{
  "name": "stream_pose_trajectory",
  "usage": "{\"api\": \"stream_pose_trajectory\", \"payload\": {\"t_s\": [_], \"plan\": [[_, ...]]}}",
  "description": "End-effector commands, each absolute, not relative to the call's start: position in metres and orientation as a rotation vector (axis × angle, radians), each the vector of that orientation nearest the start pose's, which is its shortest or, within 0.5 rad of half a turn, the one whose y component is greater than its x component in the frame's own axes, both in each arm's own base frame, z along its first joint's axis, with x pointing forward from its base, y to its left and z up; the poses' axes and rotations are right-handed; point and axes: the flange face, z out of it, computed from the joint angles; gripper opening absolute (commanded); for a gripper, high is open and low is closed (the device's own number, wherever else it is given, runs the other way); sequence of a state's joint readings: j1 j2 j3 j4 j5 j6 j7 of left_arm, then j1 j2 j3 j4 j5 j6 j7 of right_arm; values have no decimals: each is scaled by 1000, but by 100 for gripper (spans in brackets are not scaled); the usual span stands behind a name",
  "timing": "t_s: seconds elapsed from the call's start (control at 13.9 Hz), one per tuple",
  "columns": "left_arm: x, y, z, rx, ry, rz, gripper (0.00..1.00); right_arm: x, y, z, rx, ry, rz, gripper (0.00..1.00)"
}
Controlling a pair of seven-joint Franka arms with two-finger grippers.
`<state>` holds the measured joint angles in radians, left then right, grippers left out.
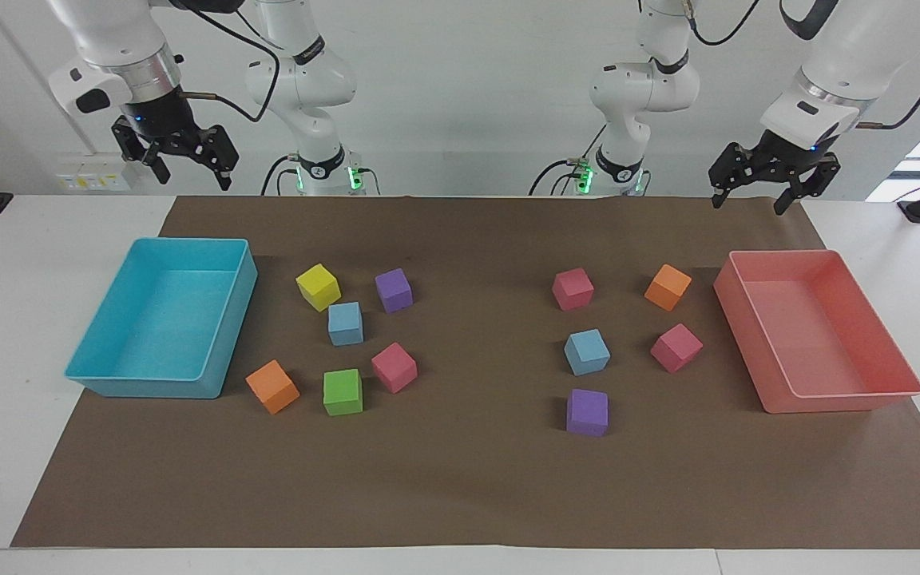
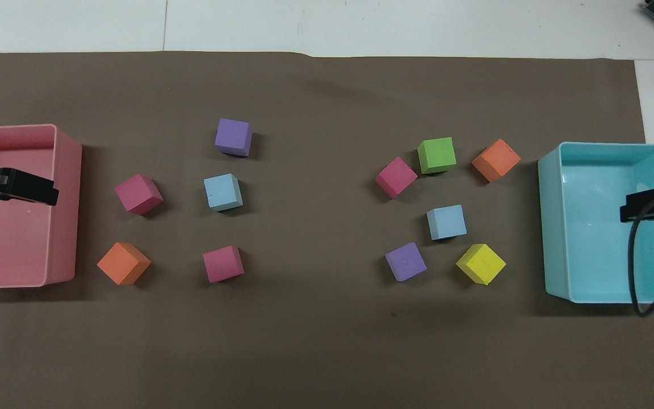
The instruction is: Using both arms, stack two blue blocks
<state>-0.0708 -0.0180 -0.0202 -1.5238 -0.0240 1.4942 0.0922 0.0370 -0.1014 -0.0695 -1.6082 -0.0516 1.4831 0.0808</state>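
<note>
Blocks lie apart: one blue block [image 1: 346, 323] sits in the cluster beside the cyan tray [image 1: 109, 382], toward the right arm's end; the other blue block [image 1: 587, 351] sits among cubes beside the pink tray [image 1: 827, 397]. The right gripper [image 1: 188, 164] and left gripper [image 1: 751, 192] hang raised with jaws wide, each arm nearer its own block.

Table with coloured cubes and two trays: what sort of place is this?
Probably a robotics lab: two white arms with open grippers, left gripper and right gripper, hang over a brown mat with scattered foam cubes.
</note>
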Motion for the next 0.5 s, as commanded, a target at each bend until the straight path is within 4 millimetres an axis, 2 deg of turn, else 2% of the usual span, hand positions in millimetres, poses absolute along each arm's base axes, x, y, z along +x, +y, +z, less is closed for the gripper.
{"api": "stream_pose_trajectory", "payload": {"t_s": [0.0, 0.43], "plan": [[536, -50, 657, -3147, 278, 5, 100, 508, -23, 656, -3185, 169, 26, 100], [535, -48, 657, -3153, 267, 2, 100, 503, -19, 648, -3156, 169, 46, 100]]}}
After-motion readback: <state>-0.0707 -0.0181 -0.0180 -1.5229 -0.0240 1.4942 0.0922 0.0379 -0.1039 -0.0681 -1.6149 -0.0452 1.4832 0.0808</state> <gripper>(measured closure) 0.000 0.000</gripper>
